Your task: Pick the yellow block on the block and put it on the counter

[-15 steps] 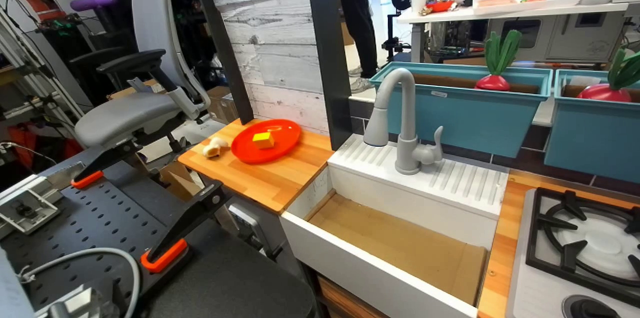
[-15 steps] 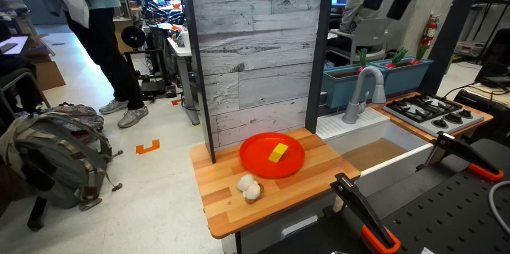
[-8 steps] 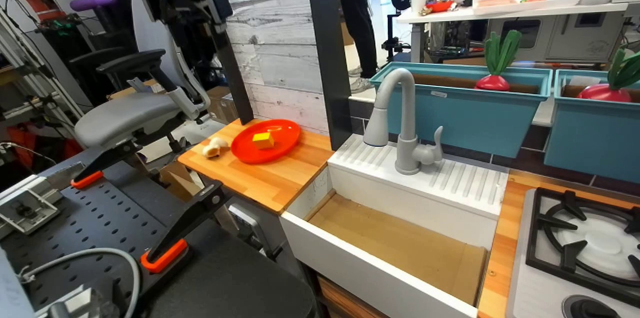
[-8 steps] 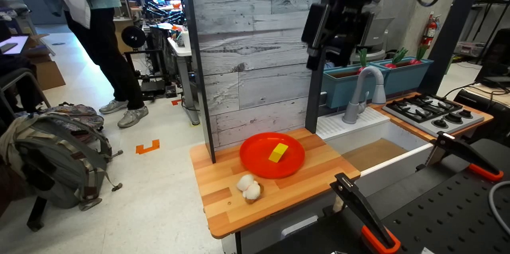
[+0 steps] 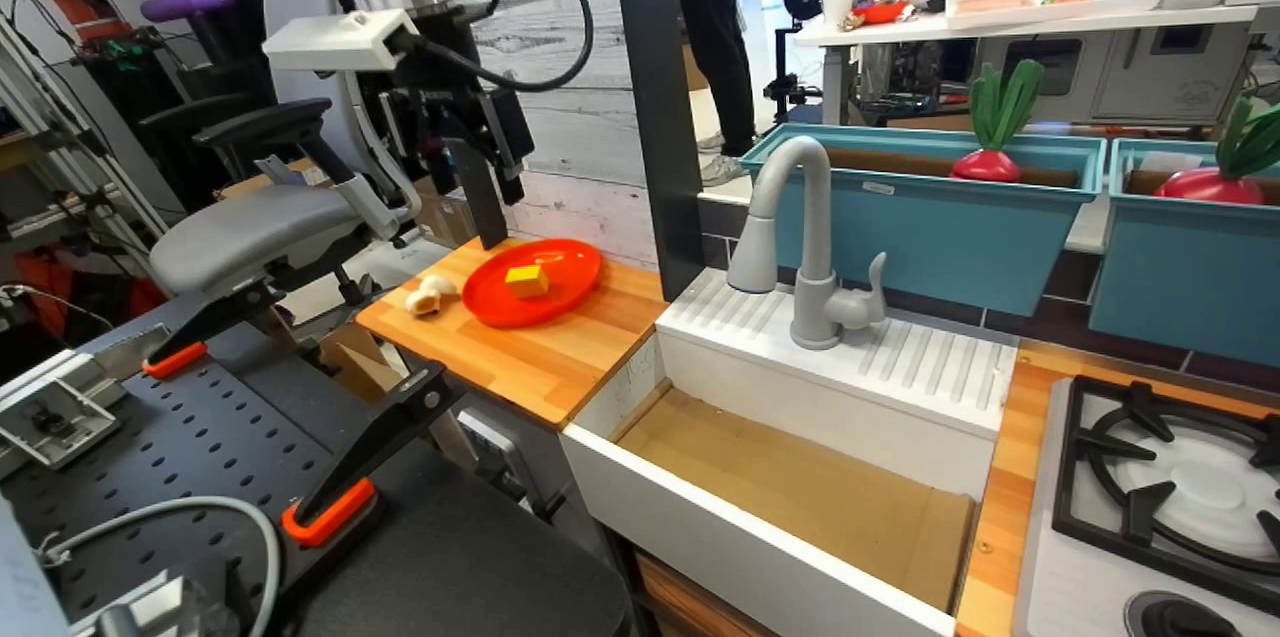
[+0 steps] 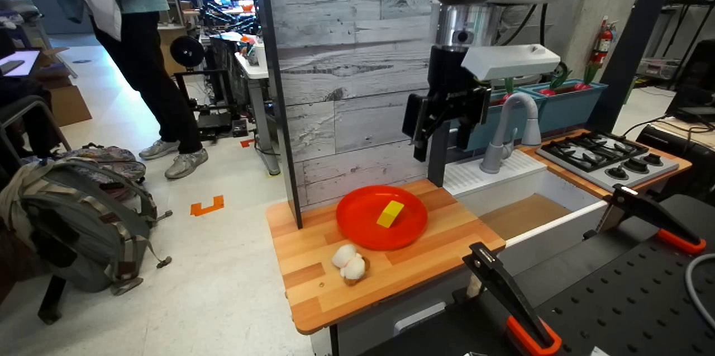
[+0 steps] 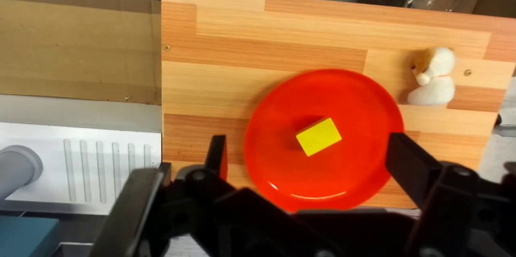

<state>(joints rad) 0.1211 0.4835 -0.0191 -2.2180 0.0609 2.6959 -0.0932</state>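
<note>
Spread fingers (image 7: pixel 411 166) stand askew to the yellow block (image 7: pixel 319 137) on the red dish (image 7: pixel 363 120) by the desk's (image 7: pixel 262 53) back edge, so gripping may twist it.

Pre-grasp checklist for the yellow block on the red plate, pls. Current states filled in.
1. Gripper open: ok, fingers wide apart in the wrist view.
2. Yellow block on the red plate, unobstructed in the wrist view: ok.
3. Gripper down at block height: not ok, it hangs well above the plate in both exterior views.
4. Fingers square to block: not ok, block sits turned to the line between them.
5. Fingers will miss the plate's rim going down: cannot tell.
6. Wooden counter visible for set-down: ok, wood shows between plate and white sink.
</note>
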